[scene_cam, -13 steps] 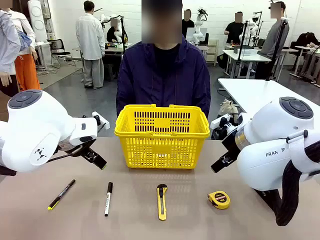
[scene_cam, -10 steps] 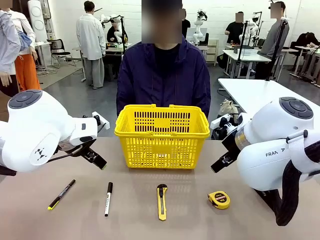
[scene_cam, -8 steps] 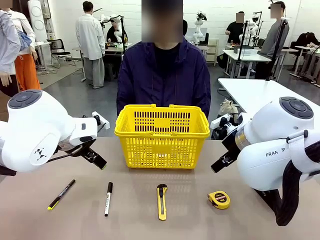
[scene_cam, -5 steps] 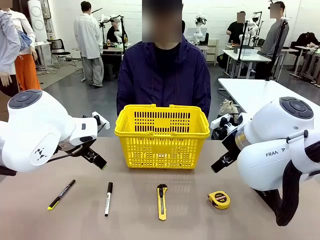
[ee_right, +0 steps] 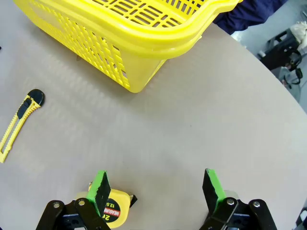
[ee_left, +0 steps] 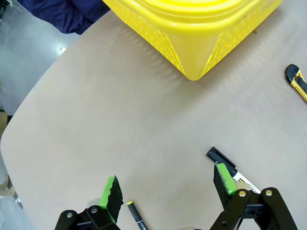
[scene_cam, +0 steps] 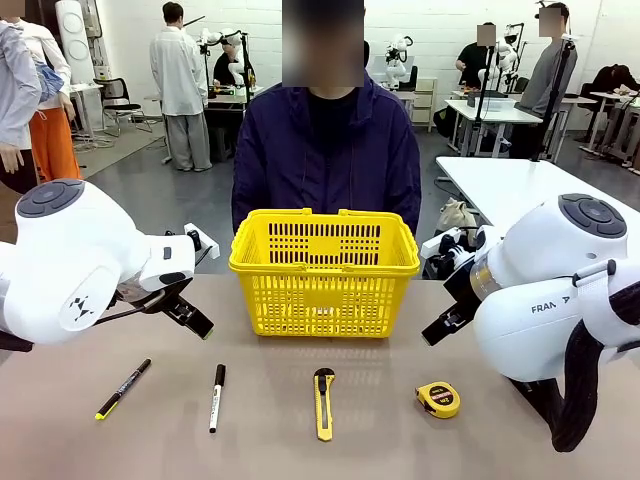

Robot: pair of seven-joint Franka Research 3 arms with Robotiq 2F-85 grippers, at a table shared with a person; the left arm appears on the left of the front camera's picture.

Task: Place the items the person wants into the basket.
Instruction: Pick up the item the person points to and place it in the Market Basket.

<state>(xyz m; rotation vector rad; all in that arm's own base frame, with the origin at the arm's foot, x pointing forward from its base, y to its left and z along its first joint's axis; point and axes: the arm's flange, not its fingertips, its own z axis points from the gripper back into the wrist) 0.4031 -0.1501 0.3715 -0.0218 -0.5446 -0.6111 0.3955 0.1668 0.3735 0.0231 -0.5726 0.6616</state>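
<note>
The yellow basket (scene_cam: 324, 270) stands at the table's far middle, in front of the person (scene_cam: 327, 150) in the navy jacket, whose hands are hidden behind it. In a row near the front lie the black pen (scene_cam: 123, 388), a white marker (scene_cam: 216, 397), a yellow utility knife (scene_cam: 323, 403) and the round tape measure (scene_cam: 438, 399). My left gripper (ee_left: 166, 179) hangs open above the pen's far end (ee_left: 134, 215) and the marker (ee_left: 225, 160). My right gripper (ee_right: 155, 178) hangs open, with the tape measure (ee_right: 112, 203) by its left finger. The stapler is partly in view under my right arm.
The table (scene_cam: 560, 450) is bare tan around the row of items. Both white arms hover at the sides of the basket (ee_left: 201, 28) (ee_right: 120, 33). The knife (ee_right: 19, 122) lies left of the right gripper. Other people and tables stand far behind.
</note>
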